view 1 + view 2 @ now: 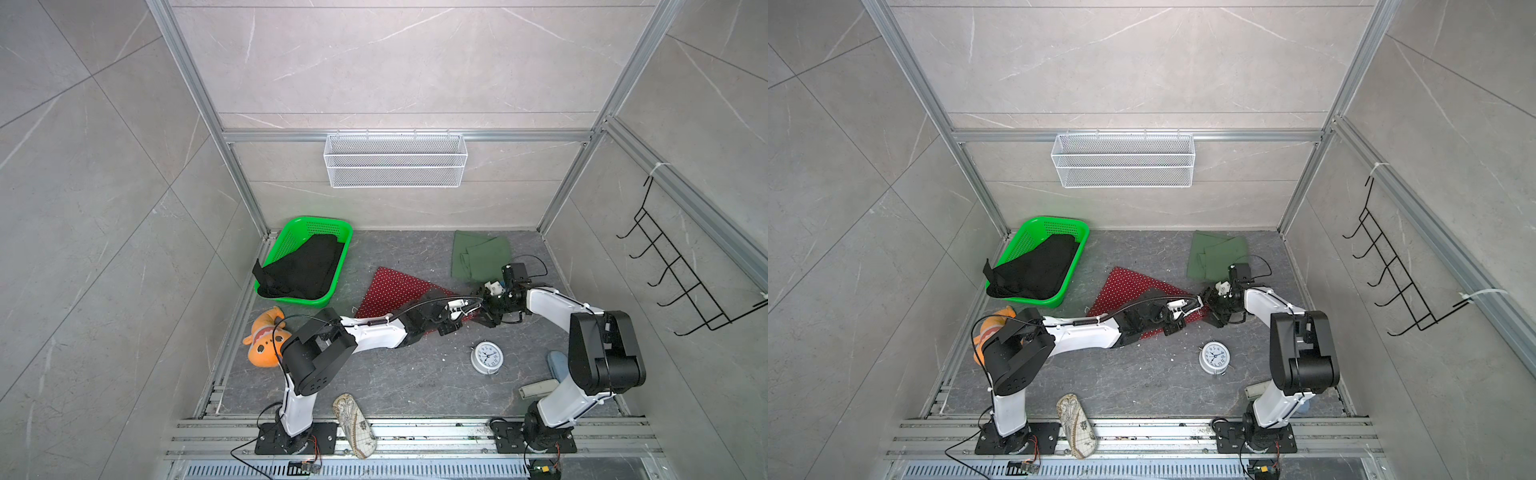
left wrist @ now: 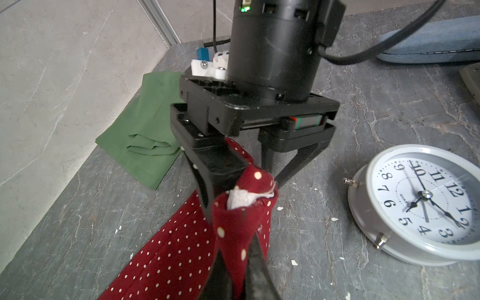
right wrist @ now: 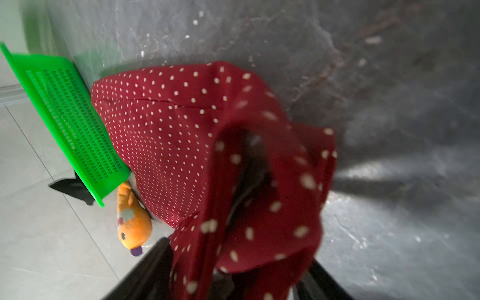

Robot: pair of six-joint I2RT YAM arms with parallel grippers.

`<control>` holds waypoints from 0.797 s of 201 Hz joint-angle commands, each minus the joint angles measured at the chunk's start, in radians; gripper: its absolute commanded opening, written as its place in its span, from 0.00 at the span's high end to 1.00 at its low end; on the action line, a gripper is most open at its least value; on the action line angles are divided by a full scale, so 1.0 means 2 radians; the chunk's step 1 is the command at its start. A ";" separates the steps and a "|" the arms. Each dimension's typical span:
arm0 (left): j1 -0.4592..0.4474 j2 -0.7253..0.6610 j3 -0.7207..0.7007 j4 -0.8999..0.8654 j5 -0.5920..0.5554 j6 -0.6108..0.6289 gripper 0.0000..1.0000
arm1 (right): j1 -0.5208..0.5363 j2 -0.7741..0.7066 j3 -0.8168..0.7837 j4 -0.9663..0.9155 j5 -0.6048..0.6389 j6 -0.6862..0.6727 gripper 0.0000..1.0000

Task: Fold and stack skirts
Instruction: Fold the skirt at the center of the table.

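The red polka-dot skirt (image 1: 395, 286) (image 1: 1129, 286) lies mid-table with one corner lifted. My left gripper (image 1: 467, 309) (image 2: 239, 249) is shut on that corner, the cloth (image 2: 168, 259) draped over its fingers. My right gripper (image 1: 484, 311) (image 2: 249, 187) (image 3: 239, 259) faces it with its jaws apart on either side of the same bunched red corner (image 3: 259, 181). The dark green skirt (image 1: 480, 255) (image 1: 1217, 253) (image 2: 145, 135) lies folded at the back right. The black skirt (image 1: 303, 266) (image 1: 1038, 266) lies in the green basket (image 1: 291, 235) (image 1: 1025, 232).
A white alarm clock (image 1: 486, 357) (image 2: 426, 202) lies near the grippers at the front right. An orange plush toy (image 1: 264, 340) sits left, a patterned case (image 1: 353, 424) at the front edge, a blue case (image 1: 557, 363) under the right arm. A white mesh basket (image 1: 395, 160) hangs on the back wall.
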 commanded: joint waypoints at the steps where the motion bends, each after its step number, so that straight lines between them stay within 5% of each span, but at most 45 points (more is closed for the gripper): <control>1: -0.002 -0.013 0.013 0.024 0.016 -0.017 1.00 | 0.003 0.000 0.000 0.007 0.016 0.003 0.49; 33: -0.002 -0.020 0.006 0.018 0.033 -0.029 1.00 | 0.003 0.007 0.010 -0.014 0.039 -0.020 0.75; 46: -0.001 -0.025 -0.001 0.020 0.044 -0.040 1.00 | 0.003 0.011 0.013 -0.022 0.043 -0.035 1.00; 82: 0.000 -0.063 -0.030 0.033 0.079 -0.106 1.00 | 0.003 0.014 0.004 -0.028 0.068 -0.077 1.00; 121: 0.005 -0.086 -0.057 0.022 0.042 -0.235 1.00 | 0.003 0.001 -0.025 0.009 0.085 -0.107 1.00; 160: 0.006 -0.103 -0.140 0.121 0.024 -0.318 1.00 | 0.003 -0.001 -0.031 0.017 0.115 -0.124 1.00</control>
